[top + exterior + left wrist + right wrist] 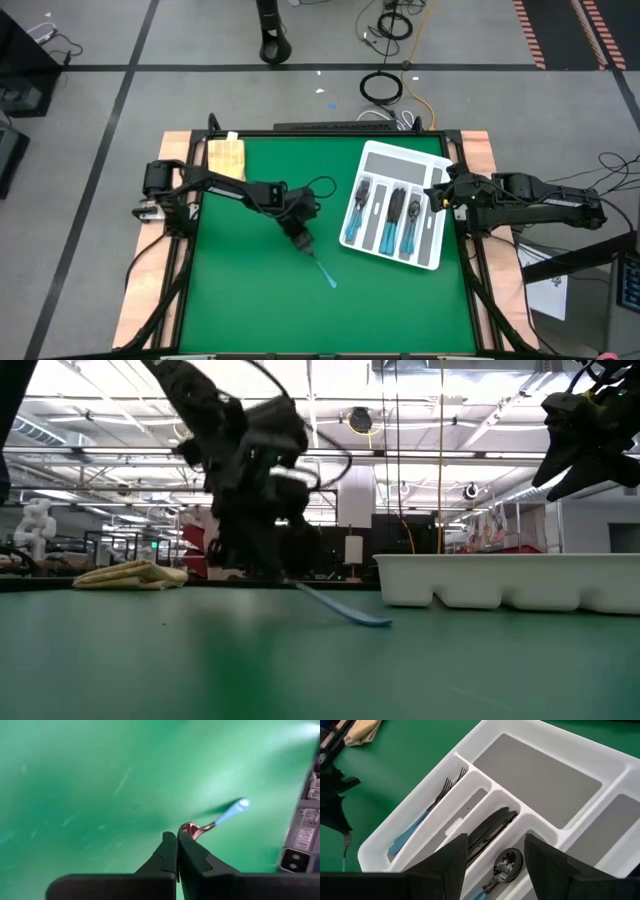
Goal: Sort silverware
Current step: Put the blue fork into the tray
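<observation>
A spoon (323, 271) with a silvery head and a light blue handle (231, 812) is on the green table mat, left of the white divided tray (432, 160). My left gripper (303, 243) is shut at the spoon's head end. The tray holds forks (427, 810), knives (487, 827) and spoons (505, 862) in separate long compartments. Above the tray's right edge, my right gripper (492, 865) hangs open and touches nothing. My left gripper pinches the spoon's metal head (192, 829) between its fingertips (170, 845). Part of the head sticks out past the tips. The fingers slant down from the table's left. The spoon tilts: its head end is raised and its handle's free end (380, 622) rests on the mat.
A folded yellow cloth (226, 155) lies at the mat's far left corner. The tray's large far compartments (535, 775) show bare grey bottoms. Open green mat (250, 300) lies near and left of the spoon.
</observation>
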